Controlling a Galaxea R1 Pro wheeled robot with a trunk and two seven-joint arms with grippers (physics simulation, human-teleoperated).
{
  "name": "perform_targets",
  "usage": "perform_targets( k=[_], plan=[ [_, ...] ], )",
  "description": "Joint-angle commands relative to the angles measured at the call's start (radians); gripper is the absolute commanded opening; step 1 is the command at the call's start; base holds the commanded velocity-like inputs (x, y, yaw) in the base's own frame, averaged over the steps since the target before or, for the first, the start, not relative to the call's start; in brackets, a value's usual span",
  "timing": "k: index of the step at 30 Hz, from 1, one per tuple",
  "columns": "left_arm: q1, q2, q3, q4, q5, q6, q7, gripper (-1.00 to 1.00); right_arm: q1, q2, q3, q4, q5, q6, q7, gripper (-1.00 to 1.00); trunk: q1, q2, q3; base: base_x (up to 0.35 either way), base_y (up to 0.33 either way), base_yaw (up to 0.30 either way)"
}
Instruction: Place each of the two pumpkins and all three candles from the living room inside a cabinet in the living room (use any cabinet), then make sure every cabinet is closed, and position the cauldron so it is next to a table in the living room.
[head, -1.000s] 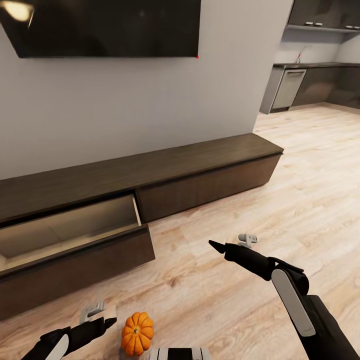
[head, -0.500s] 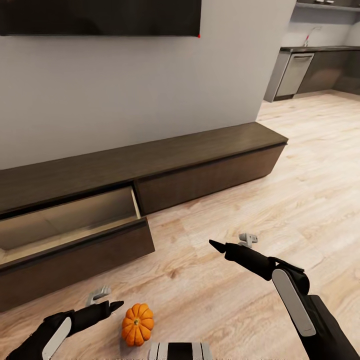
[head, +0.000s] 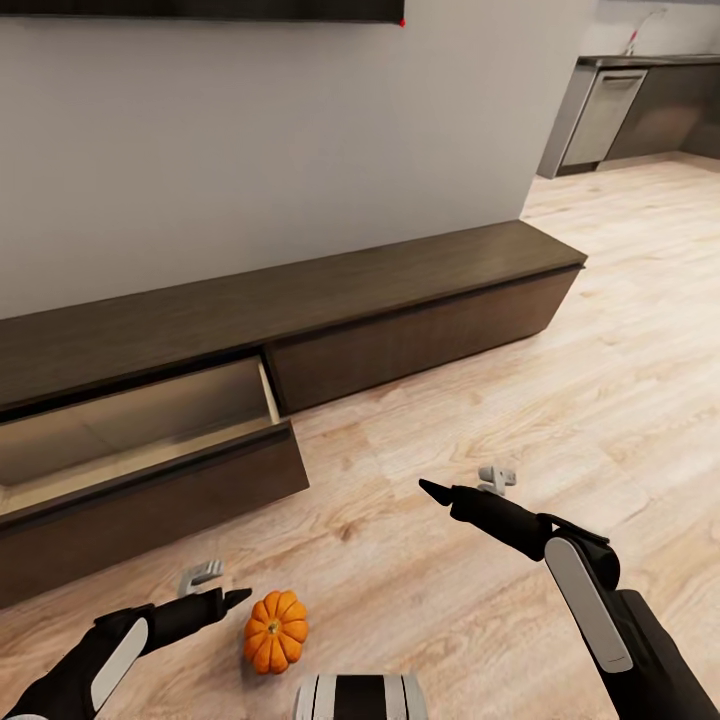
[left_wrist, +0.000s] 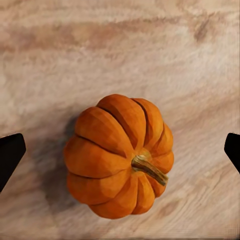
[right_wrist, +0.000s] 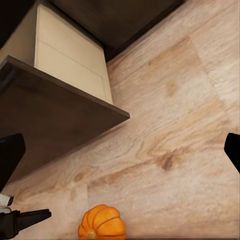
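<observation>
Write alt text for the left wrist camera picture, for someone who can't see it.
A small orange ribbed pumpkin with a short brownish stem lies on a light wood plank floor, seen from directly above. The two dark fingertips of the left gripper sit wide apart at the picture's edges, not touching the pumpkin.

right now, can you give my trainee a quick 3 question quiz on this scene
1. True or false: the pumpkin lies on the floor.
2. Which part of the cabinet is open: A) the drawer at its left end, B) the front at its right end?
3. Fill in: the left gripper hovers with its jaws ____, the pumpkin between them in the left wrist view.

Key: 1 true. 2 A. 3 open.
</observation>
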Motion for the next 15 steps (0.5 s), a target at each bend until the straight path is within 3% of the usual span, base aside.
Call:
perform_targets(
  k=[1,15],
  plan=[
    [0.000,0.000,-0.003,0.002,0.009,0.005,0.002,1.00,-0.001,0.000,0.000,-0.001,0.001,0.003,0.003,1.00,0.000,-0.001,-0.005,0.000,0.000,0.000],
    [0.000,-0.013,-0.009,0.008,-0.023,-0.001,0.001,1.00,-0.001,0.000,-0.001,-0.004,0.000,0.004,0.004,1.00,0.007,-0.004,-0.059,0.000,0.000,0.000]
  ],
)
